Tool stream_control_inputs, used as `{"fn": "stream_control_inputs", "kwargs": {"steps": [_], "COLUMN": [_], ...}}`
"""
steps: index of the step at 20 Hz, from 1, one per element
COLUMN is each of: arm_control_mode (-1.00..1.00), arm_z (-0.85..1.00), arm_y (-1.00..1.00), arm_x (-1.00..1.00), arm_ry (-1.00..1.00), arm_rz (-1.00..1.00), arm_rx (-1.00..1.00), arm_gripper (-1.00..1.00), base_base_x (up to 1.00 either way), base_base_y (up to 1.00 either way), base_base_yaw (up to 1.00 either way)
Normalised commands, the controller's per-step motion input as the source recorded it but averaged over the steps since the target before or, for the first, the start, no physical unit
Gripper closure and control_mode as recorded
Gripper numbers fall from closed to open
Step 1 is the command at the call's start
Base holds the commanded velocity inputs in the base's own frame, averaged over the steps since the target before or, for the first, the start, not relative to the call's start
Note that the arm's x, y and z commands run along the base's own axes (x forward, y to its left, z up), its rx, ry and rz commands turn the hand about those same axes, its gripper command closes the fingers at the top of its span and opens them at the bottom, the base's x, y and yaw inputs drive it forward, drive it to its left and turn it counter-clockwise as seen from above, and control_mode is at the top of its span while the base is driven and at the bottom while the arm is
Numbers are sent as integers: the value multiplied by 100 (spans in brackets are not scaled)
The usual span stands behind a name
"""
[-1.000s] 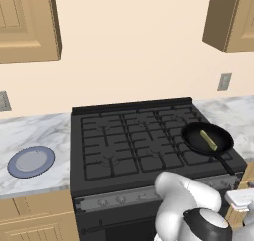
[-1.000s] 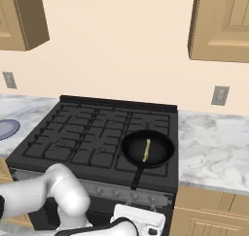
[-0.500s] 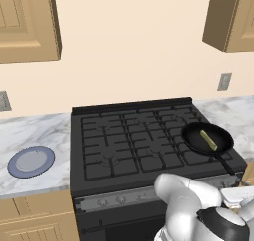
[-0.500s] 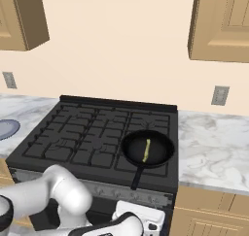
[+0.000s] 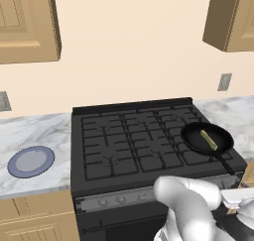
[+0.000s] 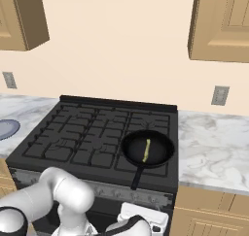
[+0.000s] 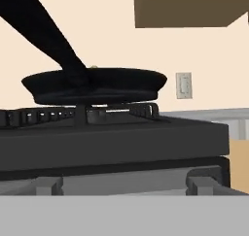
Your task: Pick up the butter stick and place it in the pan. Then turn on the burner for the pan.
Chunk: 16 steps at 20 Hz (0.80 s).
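The small yellow-olive butter stick (image 5: 209, 140) lies inside the round black frying pan (image 5: 206, 137), on the pan floor, slightly off centre and apart from the rim. In the right base view the same butter stick (image 6: 146, 149) runs roughly front to back across the pan (image 6: 147, 148).

The pan sits on the front right grate section of the black gas stovetop (image 5: 134, 141), i.e. on the burner (image 6: 146, 155) at the front right corner. Its straight black handle (image 6: 136, 177) points toward the front edge of the stove and overhangs it a little. The other grate sections carry nothing.

From the hand view, taken low and in front of the stove, the pan (image 7: 95, 84) is seen side-on above the grate bars, handle (image 7: 44, 31) rising to the upper left. A tiny yellow tip of the butter stick (image 7: 93, 66) shows just over the rim.

The white arm (image 5: 191, 205) is folded low in front of the stove, below the control panel strip (image 5: 124, 199). The gripper itself is distinguishable in both base views, and its fingertips are visible wide apart in the hand view; it is open.

A flat blue-grey round plate (image 5: 31, 161) rests on the marble counter (image 5: 30, 136) left of the stove, near the counter's front edge. A wall outlet (image 6: 220, 95) sits above the right-hand counter.
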Motion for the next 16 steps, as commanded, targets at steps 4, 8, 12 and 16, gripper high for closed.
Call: {"fn": "stream_control_inputs", "kwargs": {"steps": [4, 8, 12, 16], "arm_control_mode": [-100, -100, -100, -100], "arm_z": [-24, -19, -12, -6], "arm_y": [-6, 0, 0, 0], "arm_x": [5, 9, 13, 18], "arm_ry": [-6, -6, -7, -7], "arm_rz": [0, 0, 0, 0], "arm_rx": [0, 0, 0, 0], "arm_gripper": [-100, -100, -100, -100], "base_base_x": [0, 0, 0, 0], "base_base_y": [0, 0, 0, 0], "base_base_yaw": [0, 0, 0, 0]}}
